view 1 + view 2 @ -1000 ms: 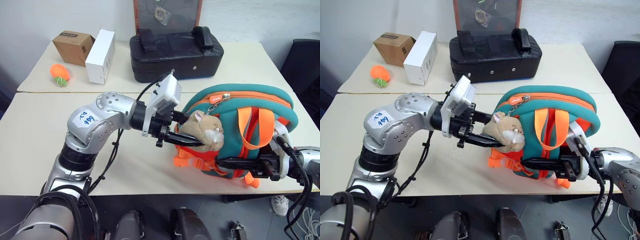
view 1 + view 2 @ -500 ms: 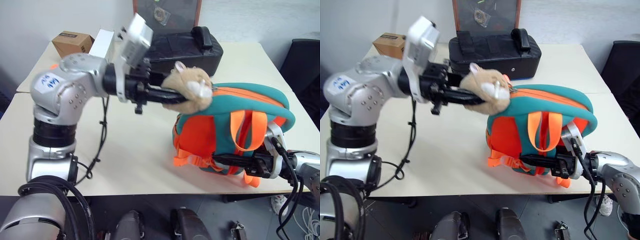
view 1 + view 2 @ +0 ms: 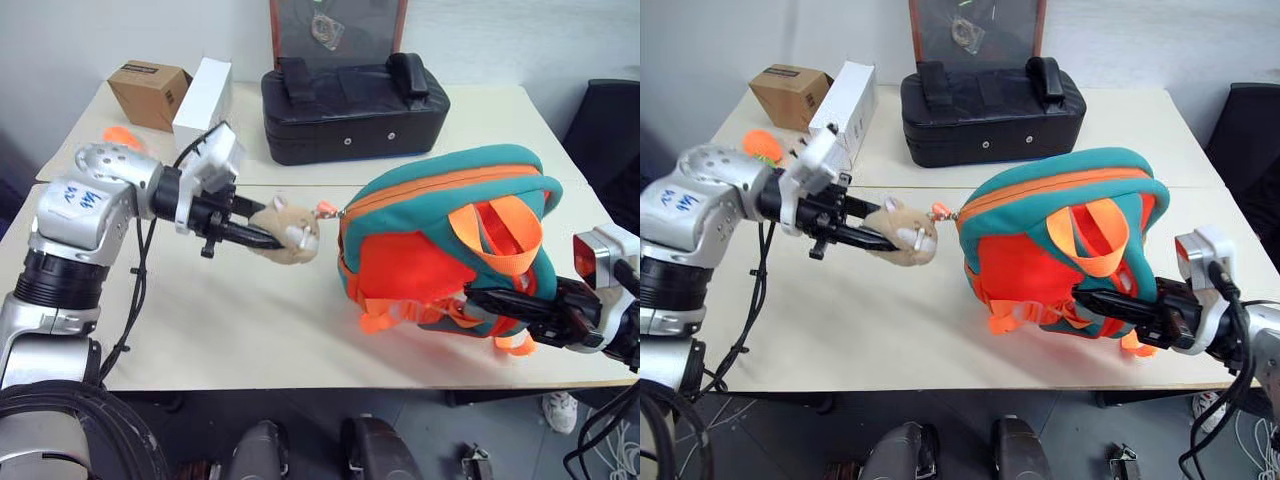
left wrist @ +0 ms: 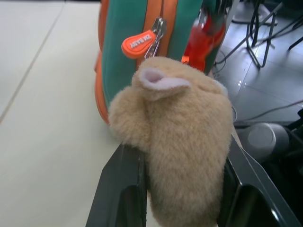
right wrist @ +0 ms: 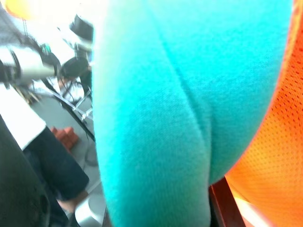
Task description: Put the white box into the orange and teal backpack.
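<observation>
The left gripper (image 3: 268, 240) pinches the plush toy (image 3: 288, 232) hanging from the backpack (image 3: 440, 240), which stands on the near table (image 3: 250, 320). The right gripper (image 3: 490, 300) is clamped on the backpack's teal fabric. The white box stands on the far table.

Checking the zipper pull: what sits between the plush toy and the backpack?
In the left eye view, an orange zipper tab bridges the plush toy, held in the left gripper, and the backpack.
</observation>
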Controlling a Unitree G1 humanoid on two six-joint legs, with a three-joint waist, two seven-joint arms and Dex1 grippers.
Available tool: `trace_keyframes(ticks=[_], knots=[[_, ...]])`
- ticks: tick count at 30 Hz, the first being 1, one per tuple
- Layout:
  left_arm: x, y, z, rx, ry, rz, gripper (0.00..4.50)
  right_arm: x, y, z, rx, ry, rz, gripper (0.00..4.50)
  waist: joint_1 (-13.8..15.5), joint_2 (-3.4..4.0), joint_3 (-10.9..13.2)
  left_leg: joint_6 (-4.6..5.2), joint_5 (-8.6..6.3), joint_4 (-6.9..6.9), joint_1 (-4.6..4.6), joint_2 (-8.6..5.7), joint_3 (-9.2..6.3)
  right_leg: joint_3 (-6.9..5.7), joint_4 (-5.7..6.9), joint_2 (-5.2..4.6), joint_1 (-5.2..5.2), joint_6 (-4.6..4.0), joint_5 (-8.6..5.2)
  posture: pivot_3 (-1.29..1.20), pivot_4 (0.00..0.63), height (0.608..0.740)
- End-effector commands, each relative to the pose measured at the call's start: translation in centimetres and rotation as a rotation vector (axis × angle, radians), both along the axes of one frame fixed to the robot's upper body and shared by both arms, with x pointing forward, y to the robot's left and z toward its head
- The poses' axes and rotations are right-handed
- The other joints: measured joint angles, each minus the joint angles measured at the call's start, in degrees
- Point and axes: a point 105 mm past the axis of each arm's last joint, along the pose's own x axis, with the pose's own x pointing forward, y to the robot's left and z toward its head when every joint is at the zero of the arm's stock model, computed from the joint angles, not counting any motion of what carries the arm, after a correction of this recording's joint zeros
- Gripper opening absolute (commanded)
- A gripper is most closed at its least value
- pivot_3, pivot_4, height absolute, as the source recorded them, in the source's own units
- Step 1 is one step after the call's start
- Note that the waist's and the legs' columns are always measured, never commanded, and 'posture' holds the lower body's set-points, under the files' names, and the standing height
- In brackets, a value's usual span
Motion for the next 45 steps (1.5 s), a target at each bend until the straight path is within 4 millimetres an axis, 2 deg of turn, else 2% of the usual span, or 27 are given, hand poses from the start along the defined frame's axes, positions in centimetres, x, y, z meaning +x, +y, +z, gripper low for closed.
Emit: trace_keyframes(ticks=[1,7,12,19,23,25,29,34,35,36,38,41,43,45], knots=[[1.0,1.3,-1.9,0.071,-0.059,0.096,1.26,-1.0,-0.4,0.8,-0.004,-0.024,0.027,0.0,0.1,0.0,0.0,0.02,-0.01,0.0,0.0,0.0,0.0,0.0,-0.02,0.0,0.01,0.0,0.0,0.0,0.15,0.74],[0.7,-0.8,-6.7,0.105,-0.032,0.06,1.26,-3.0,1.4,0.1,-0.079,-0.024,0.156,0.0,0.0,0.0,0.0,0.04,-0.02,0.02,-0.01,0.0,-0.03,0.0,0.0,-0.02,0.02,0.0,0.0,0.0,0.15,0.74],[1.7,-2.6,-8.9,0.1,-0.046,0.074,1.26,-3.8,3.8,-0.3,-0.12,-0.091,0.22,0.0,0.0,0.0,0.0,0.03,-0.02,0.02,0.01,0.01,-0.03,-0.01,0.0,0.0,0.02,0.0,0.0,0.0,0.15,0.74],[3.2,-3.5,-9.7,0.078,-0.079,0.128,1.26,-3.4,4.4,-0.1,-0.13,-0.122,0.191,0.0,0.0,0.0,0.0,0.04,-0.02,0.03,-0.01,0.0,-0.05,-0.03,0.0,-0.02,0.03,0.0,0.0,0.0,0.15,0.74],[3.1,-3.8,-9.1,0.004,-0.041,0.142,1.26,-1.3,4.1,-1.8,-0.218,-0.134,0.032,0.0,-0.1,0.0,0.0,0.04,-0.03,0.05,-0.01,0.0,-0.05,-0.04,0.01,-0.04,0.03,0.0,0.0,0.0,0.15,0.74],[2.5,-3.6,-8.4,-0.044,0.001,0.137,1.25,0.4,3.3,-2.8,-0.251,-0.095,-0.08,0.65,-0.3,0.0,0.0,0.04,-0.02,0.05,0.0,0.01,-0.04,-0.04,0.03,-0.04,0.02,0.0,0.0,0.0,0.15,0.74],[0.6,-2.1,-6.8,-0.135,0.095,0.144,2.57,1.0,1.0,-3.6,-0.256,-0.045,-0.168,1.98,-0.1,0.0,0.0,0.02,-0.01,0.02,-0.01,0.01,-0.03,-0.06,0.05,-0.05,-0.01,0.0,0.0,0.0,0.15,0.74],[-2.0,0.4,-5.7,-0.182,0.152,0.178,4.17,-0.1,-2.2,-3.2,-0.287,-0.019,-0.202,3.72,-0.1,0.0,0.0,0.03,-0.02,0.0,-0.01,-0.01,-0.04,-0.08,0.03,-0.08,0.02,0.0,0.0,0.0,0.15,0.74],[-2.3,0.9,-5.6,-0.192,0.158,0.193,4.45,-0.4,-2.6,-3.0,-0.291,-0.015,-0.194,4.02,-0.1,0.0,0.0,0.04,-0.02,0.01,0.01,-0.01,-0.04,-0.07,0.03,-0.09,0.05,0.0,0.0,0.0,0.15,0.74],[-2.6,1.5,-5.3,-0.2,0.166,0.211,4.5,-0.9,-3.2,-2.5,-0.297,-0.007,-0.185,4.37,-0.1,0.0,0.0,0.04,-0.01,0.03,0.05,0.0,-0.05,-0.08,0.03,-0.09,0.11,0.0,0.0,0.0,0.15,0.74],[-3.6,3.1,-4.6,-0.194,0.17,0.241,4.5,-1.4,-5.2,-1.5,-0.348,-0.008,-0.196,4.44,-0.1,0.0,0.0,0.05,-0.01,0.0,0.09,-0.01,-0.06,-0.08,0.03,-0.1,0.13,0.0,0.0,0.0,0.15,0.74],[-5.0,5.0,-3.7,-0.159,0.219,0.283,4.5,-0.7,-8.9,0.0,-0.441,-0.067,-0.302,4.44,-0.2,-0.01,0.0,0.04,-0.02,-0.06,0.12,-0.01,-0.05,-0.08,-0.01,-0.08,0.13,0.0,0.0,0.0,0.15,0.74],[-6.3,5.6,-2.7,-0.161,0.229,0.277,4.5,-0.8,-10.9,1.5,-0.434,-0.056,-0.327,4.44,-0.2,-0.01,0.0,0.04,-0.02,-0.06,0.12,-0.02,-0.04,-0.08,-0.05,-0.09,0.12,-0.01,0.0,0.0,0.15,0.74],[-6.9,6.3,-1.9,-0.158,0.193,0.3,4.5,-1.1,-12.1,2.9,-0.397,-0.045,-0.328,4.44,-0.2,-0.01,0.0,0.05,-0.03,-0.14,0.14,-0.05,-0.01,-0.07,-0.09,-0.13,0.12,-0.01,-0.01,0.0,0.15,0.74]])
